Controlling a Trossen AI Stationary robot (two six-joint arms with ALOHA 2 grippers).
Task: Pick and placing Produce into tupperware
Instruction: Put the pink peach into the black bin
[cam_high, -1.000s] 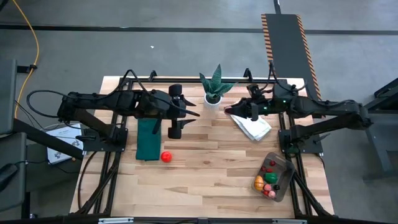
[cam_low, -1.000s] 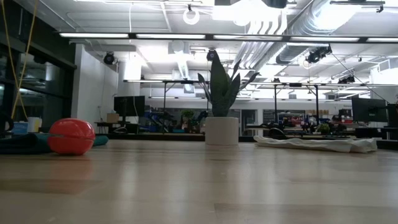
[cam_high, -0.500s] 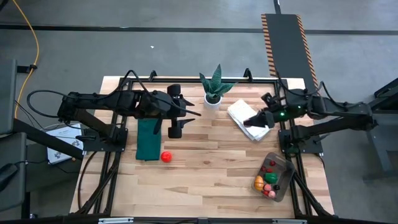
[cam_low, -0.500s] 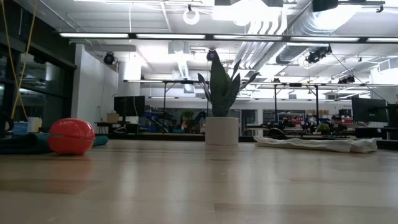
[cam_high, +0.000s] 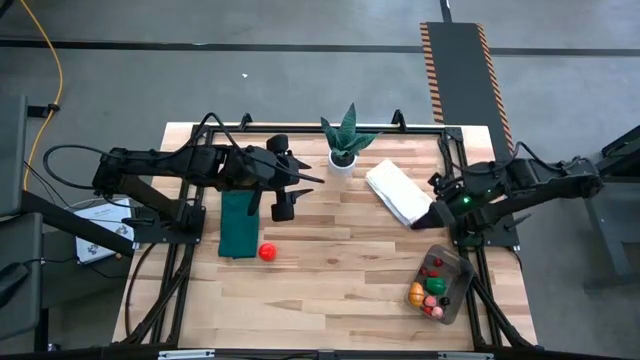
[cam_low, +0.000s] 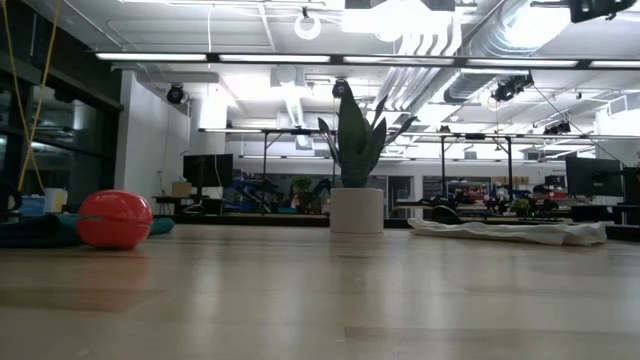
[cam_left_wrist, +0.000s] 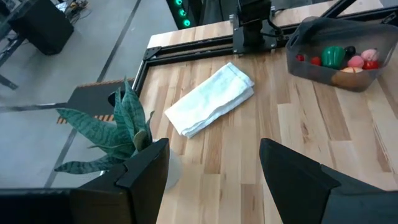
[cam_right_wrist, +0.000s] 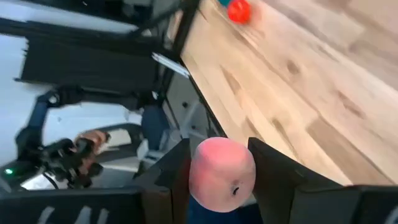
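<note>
In the high view, the right hand (cam_high: 436, 213) hangs just short of the tupperware (cam_high: 441, 283). Low down, neither hand shows; a red fruit (cam_low: 114, 219) does. By its wrist view, the left hand (cam_left_wrist: 214, 180) gapes empty. Clamped in the right hand (cam_right_wrist: 219, 177) is a pink fruit (cam_right_wrist: 222, 170).

table (cam_high: 340, 250): pale wood planks, smooth, faint sheen
tupperware (cam_left_wrist: 311, 68): clear greyish plastic, glossy
cloth (cam_high: 398, 194): white woven fabric, matt
mat (cam_high: 238, 225): dark green, matt
pink fruit (cam_right_wrist: 222, 172): smooth, matt
</note>
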